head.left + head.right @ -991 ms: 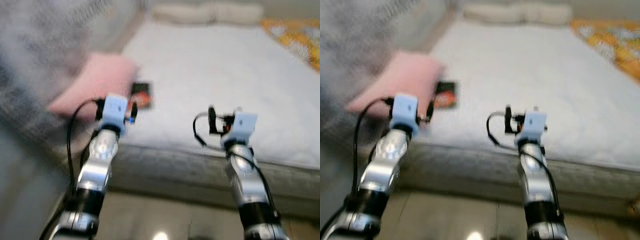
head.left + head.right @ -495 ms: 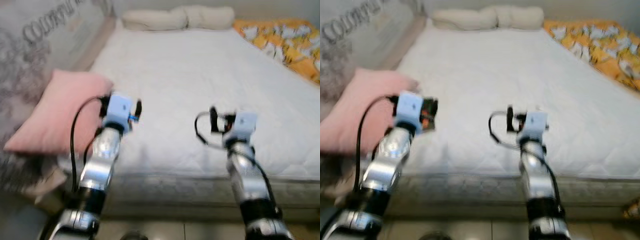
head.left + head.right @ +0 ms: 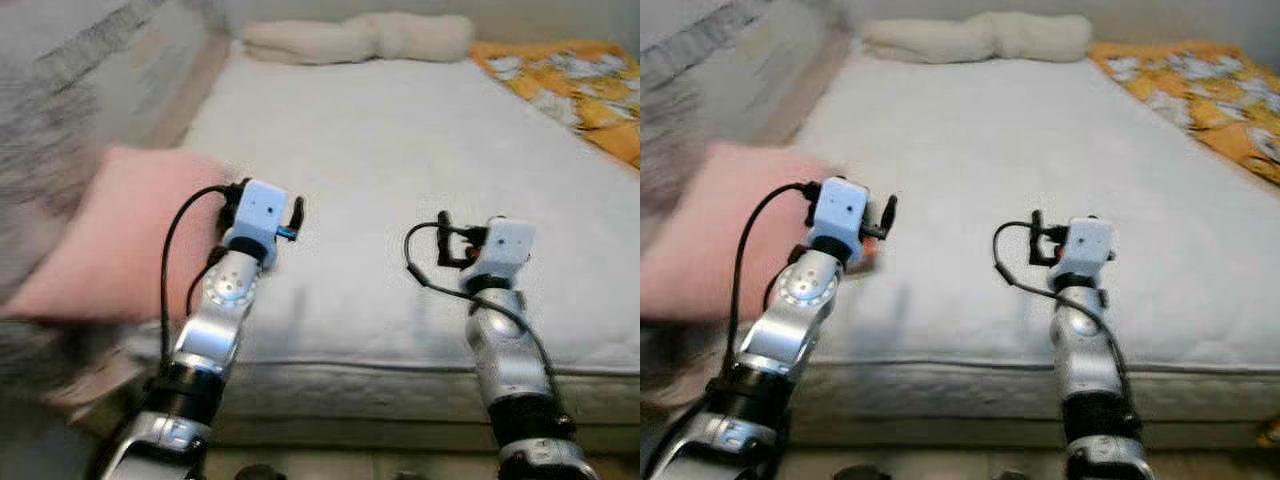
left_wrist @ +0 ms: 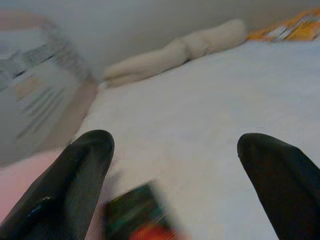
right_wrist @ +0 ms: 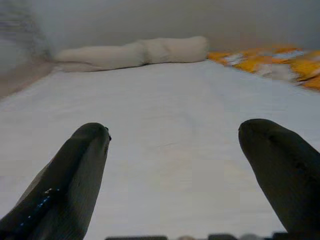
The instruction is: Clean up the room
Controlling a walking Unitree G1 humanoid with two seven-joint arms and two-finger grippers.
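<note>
Left pincer [image 4: 170,165], fingers spread wide with nothing between them, is raised over the near left part of the bed [image 3: 400,150], just beside a pink pillow [image 3: 110,240]. Right pincer [image 5: 175,170], likewise spread and empty, is held at about the same height over the bare white mattress, well apart from the left one.

Object of the task: a small dark packet with a red-orange patch [image 4: 140,217] lies on the mattress at the pillow's edge, seen low between the left fingers [image 4: 65,185] in the left wrist view (blurred, so its exact kind cannot be told; it may be a snack wrapper or a small box). In the right eye view a sliver of orange shows just past the left wrist.

Other items: two cream pillows [image 3: 360,38] lie at the head of the bed; an orange patterned blanket [image 3: 575,85] lies along the far right side.

Step in hand, as judged: approach to pick the packet off the bed. To do it well, the left arm should lower and tip forward until the packet is centred between the fingers, with one finger kept clear of the pillow. Because the item looks flat, the fingers should press lightly into the soft mattress and close across its shorter side.
</note>
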